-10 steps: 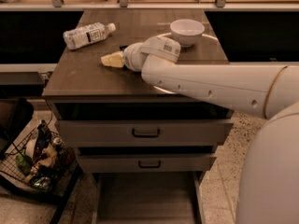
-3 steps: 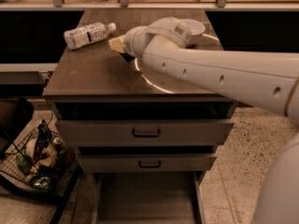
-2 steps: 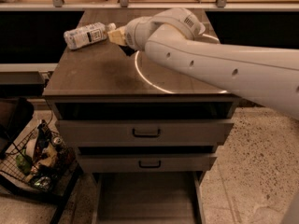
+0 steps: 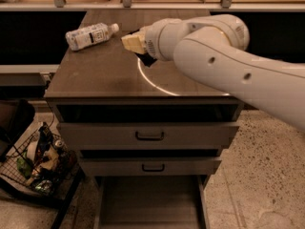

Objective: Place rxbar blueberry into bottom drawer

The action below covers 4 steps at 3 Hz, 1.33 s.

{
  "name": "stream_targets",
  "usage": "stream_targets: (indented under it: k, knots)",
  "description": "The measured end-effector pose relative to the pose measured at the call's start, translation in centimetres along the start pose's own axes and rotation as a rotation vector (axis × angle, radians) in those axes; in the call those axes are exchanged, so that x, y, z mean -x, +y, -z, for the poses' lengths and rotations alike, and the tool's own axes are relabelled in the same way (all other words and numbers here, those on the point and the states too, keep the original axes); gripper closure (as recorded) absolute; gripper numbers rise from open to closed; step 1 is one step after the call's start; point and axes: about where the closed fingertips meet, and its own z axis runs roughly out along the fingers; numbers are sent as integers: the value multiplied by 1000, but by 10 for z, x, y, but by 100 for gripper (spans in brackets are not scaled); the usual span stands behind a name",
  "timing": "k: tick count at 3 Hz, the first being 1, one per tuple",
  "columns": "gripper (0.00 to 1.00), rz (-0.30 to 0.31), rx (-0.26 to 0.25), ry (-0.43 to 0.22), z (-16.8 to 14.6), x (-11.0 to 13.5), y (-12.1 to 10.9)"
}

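The smooth white arm point(image 4: 228, 66) reaches over the dark brown worktop point(image 4: 95, 75), the flat grey bottom drawer point(image 4: 150, 202) stands pulled out, probably to receive, a clear plastic bottle point(image 4: 90, 35) lies near the back left corner, and the cream gripper point(image 4: 134, 43) hovers toward the middle of the back edge, whether it holds anything I cannot tell, the rxbar blueberry being perhaps the dark patch point(image 4: 147, 61) beneath.
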Motion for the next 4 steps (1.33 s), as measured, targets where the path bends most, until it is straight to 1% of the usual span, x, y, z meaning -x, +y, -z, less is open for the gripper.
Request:
stream_targets:
  k: [1, 2, 3, 4]
  knots:
    - [100, 49, -12, 32, 42, -20, 2]
    - [100, 9, 31, 62, 58, -53, 19]
    - [100, -144, 170, 117, 67, -117, 50]
    - [100, -181, 299, 146, 90, -163, 97]
